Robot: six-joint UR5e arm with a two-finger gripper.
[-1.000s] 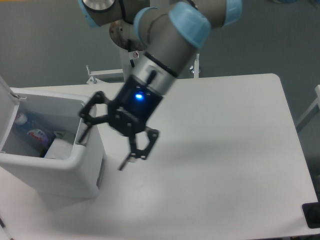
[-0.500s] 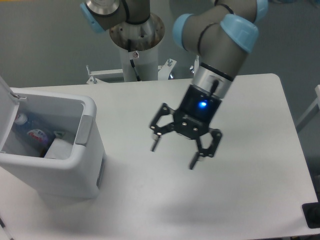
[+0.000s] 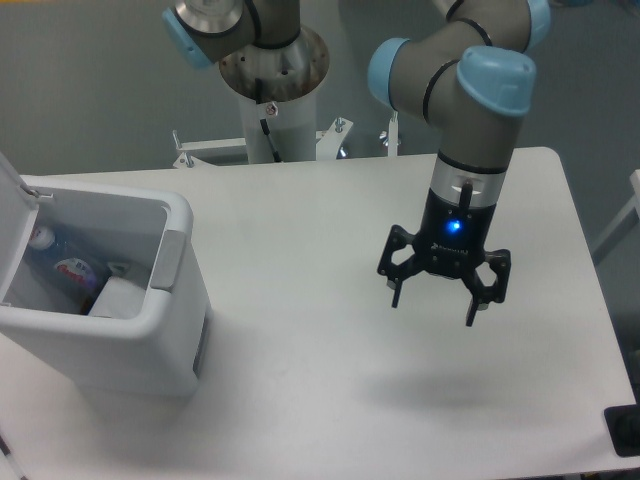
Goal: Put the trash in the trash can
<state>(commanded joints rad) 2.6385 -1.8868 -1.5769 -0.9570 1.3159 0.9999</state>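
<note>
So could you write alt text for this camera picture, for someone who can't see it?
A robot arm's open, empty gripper hangs above a white table, right of centre. At the left stands an open white trash can, its lid up, with a crushed plastic bottle and a white wad inside.

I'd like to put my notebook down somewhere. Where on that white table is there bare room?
The table is bare between the trash can on its left side and the end effector, along the near edge, and at the far right corner. Avoid the patch under the open end effector, which hangs above its shadow. The trash can's corner is the only crowded spot.
</note>
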